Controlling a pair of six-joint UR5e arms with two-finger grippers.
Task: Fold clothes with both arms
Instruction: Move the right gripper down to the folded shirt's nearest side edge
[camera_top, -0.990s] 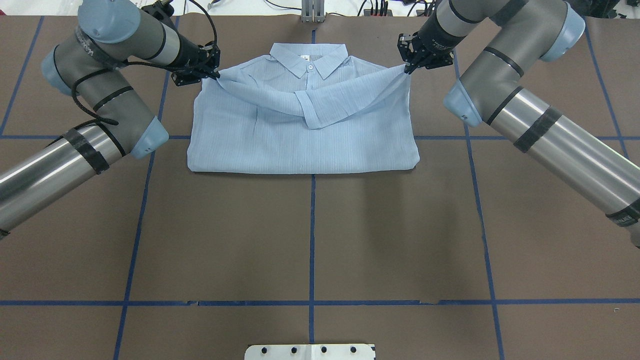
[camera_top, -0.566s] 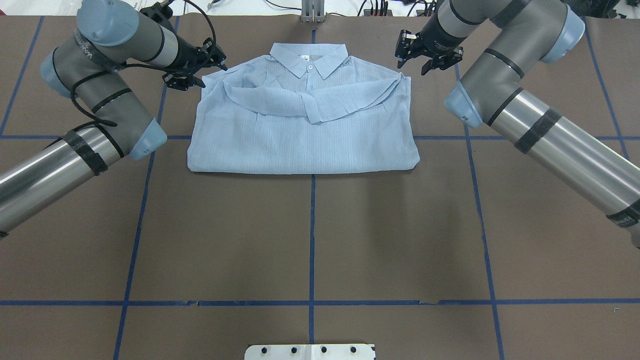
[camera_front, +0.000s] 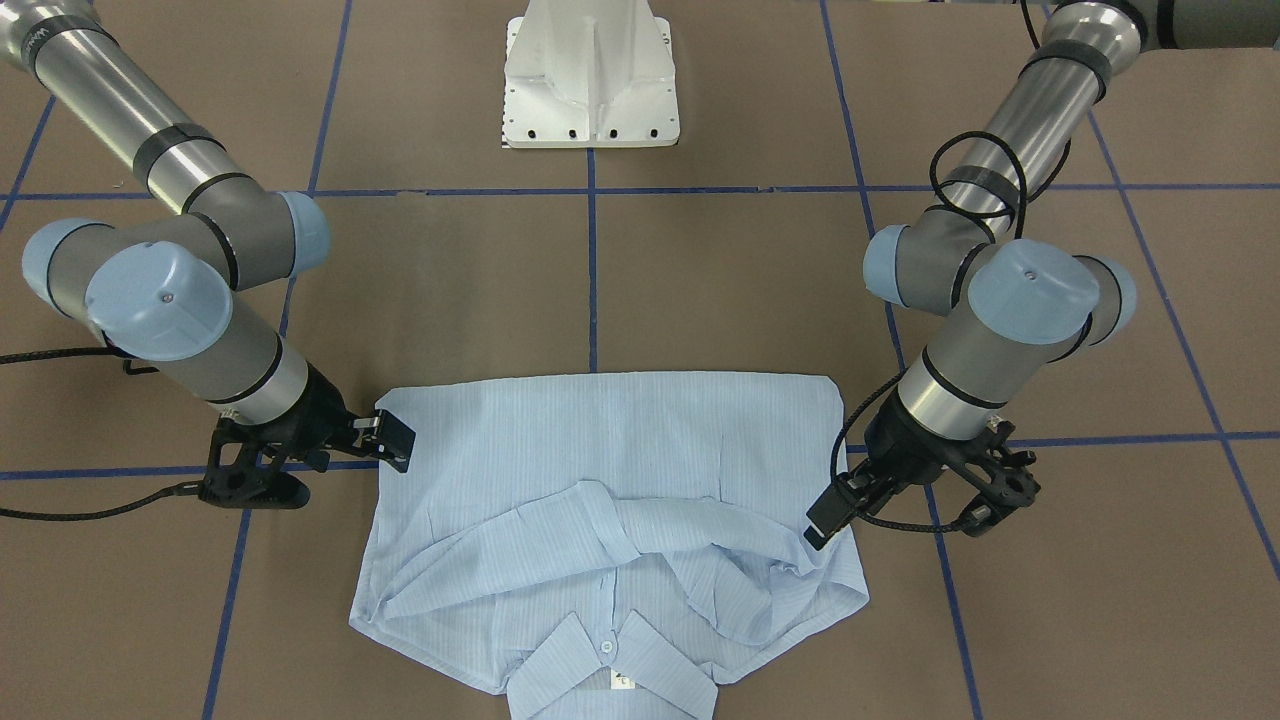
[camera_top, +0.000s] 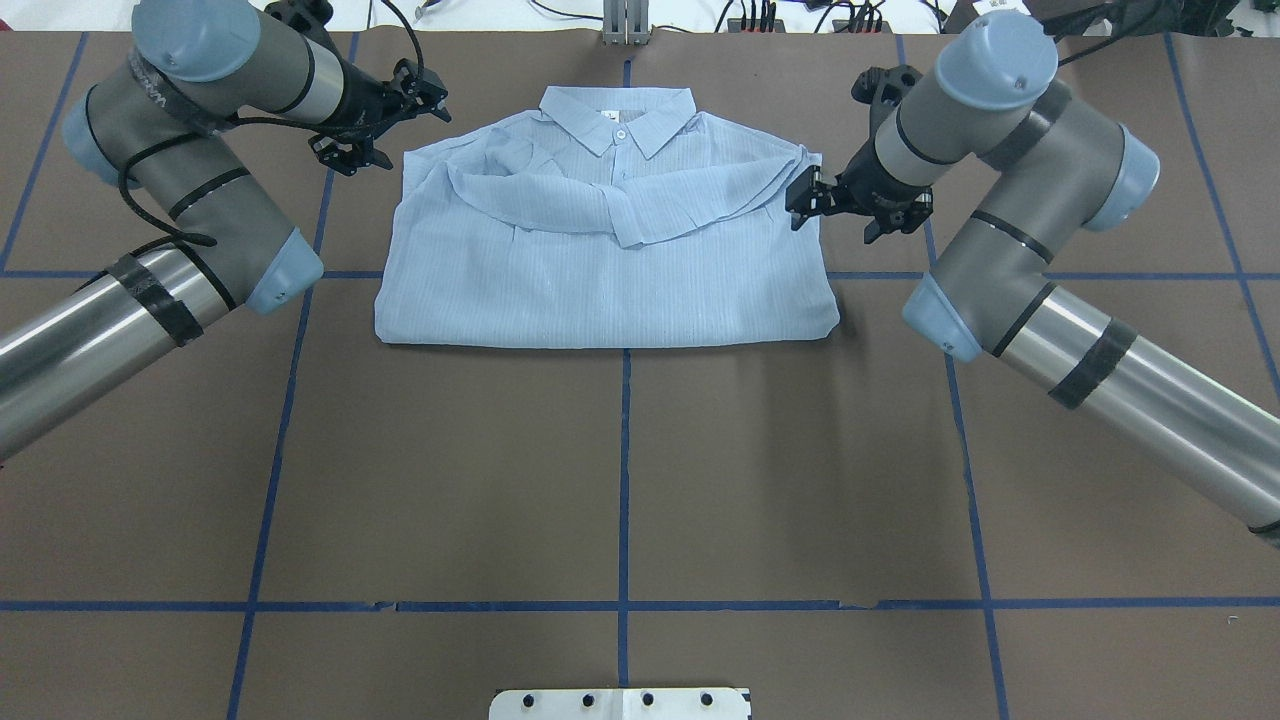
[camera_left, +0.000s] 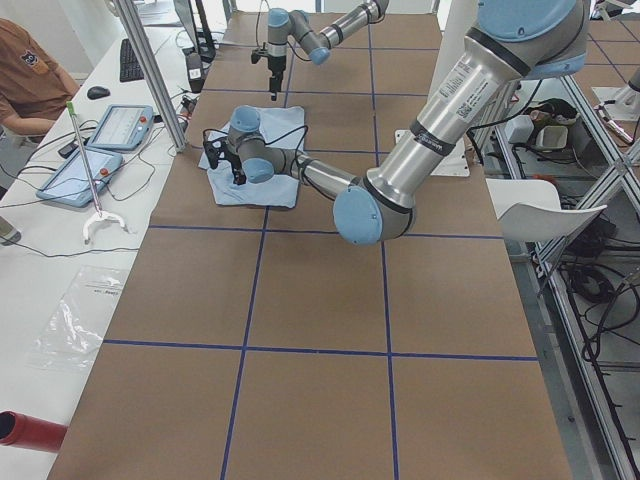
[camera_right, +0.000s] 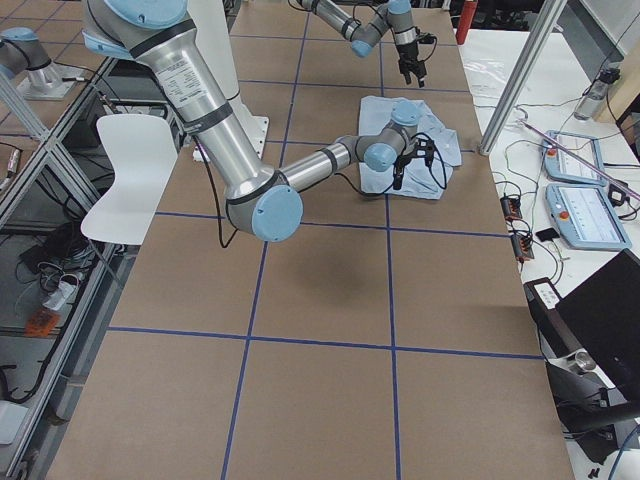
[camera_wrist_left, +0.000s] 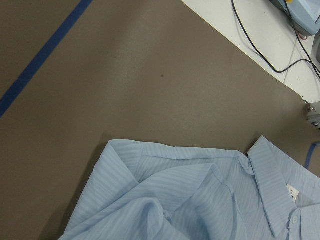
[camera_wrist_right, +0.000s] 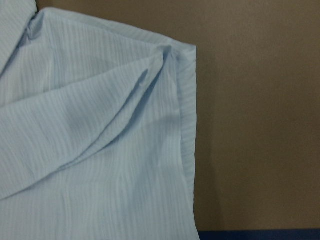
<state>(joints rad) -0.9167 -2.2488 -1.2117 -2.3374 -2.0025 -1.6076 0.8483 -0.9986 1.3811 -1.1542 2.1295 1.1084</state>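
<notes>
1. The left arm (camera_top: 180, 200) comes in from the surface's left edge and bends toward the far side.
2. The left hand (camera_top: 405, 128) is just beside the shirt's far left shoulder corner. Its fingers are spread apart and grip nothing.
3. The shirt (camera_top: 610, 290) lies flat on the brown surface (camera_top: 620, 470), in the far half and across the blue centre line. It is folded to a broad rectangle with its straight folded edge nearest the robot.
4. The collar (camera_top: 617, 115) is at the far edge, buttoned, with a small white label inside it.
5. Both sleeves (camera_top: 620, 205) are folded inward across the chest, and their ends overlap just below the collar. Loose creases bunch at each shoulder.
6. The right hand (camera_top: 840, 210) is just beside the shirt's right edge, a little below the shoulder. Its fingers are also apart and hold no cloth.
7. The right arm (camera_top: 1050, 290) comes in from the surface's right edge, its elbow bent above the bare brown.
</notes>
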